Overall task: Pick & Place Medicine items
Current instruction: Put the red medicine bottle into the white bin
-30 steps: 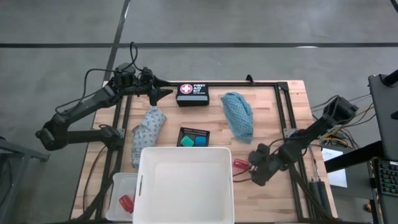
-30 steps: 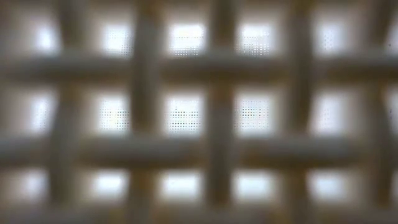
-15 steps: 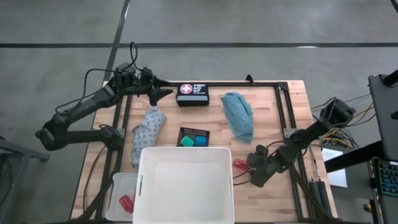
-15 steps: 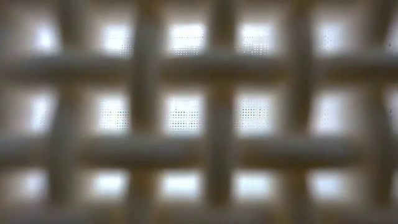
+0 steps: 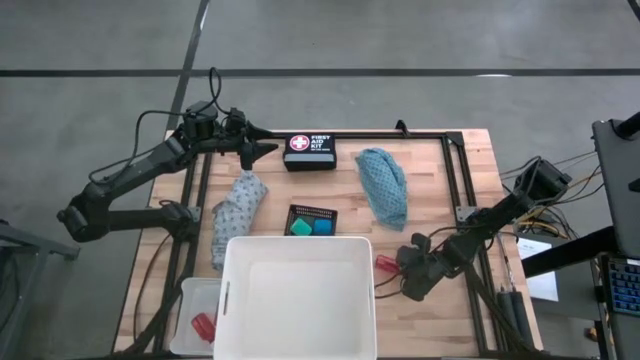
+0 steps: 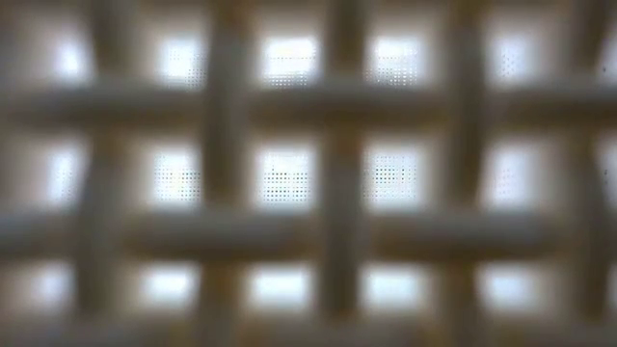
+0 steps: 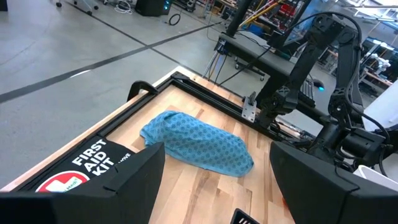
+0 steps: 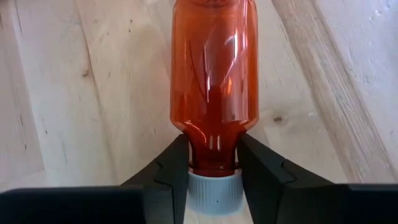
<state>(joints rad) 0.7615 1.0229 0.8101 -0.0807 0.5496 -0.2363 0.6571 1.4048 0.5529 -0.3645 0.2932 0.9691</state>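
The right gripper (image 8: 212, 163) clamps the red bottle (image 8: 214, 68) by its neck, just above the white cap (image 8: 213, 193): the pick step. Next comes a lift toward the white tub (image 5: 298, 300). The left gripper (image 7: 214, 186) waits, spread.

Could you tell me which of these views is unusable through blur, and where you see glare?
Low view: wholly out of focus, only a blurred pale lattice against bright light. Right wrist view: sharp, with light streaks reflecting off the red bottle gripped at its neck by the right gripper. High view: evenly lit, no strong shadows.
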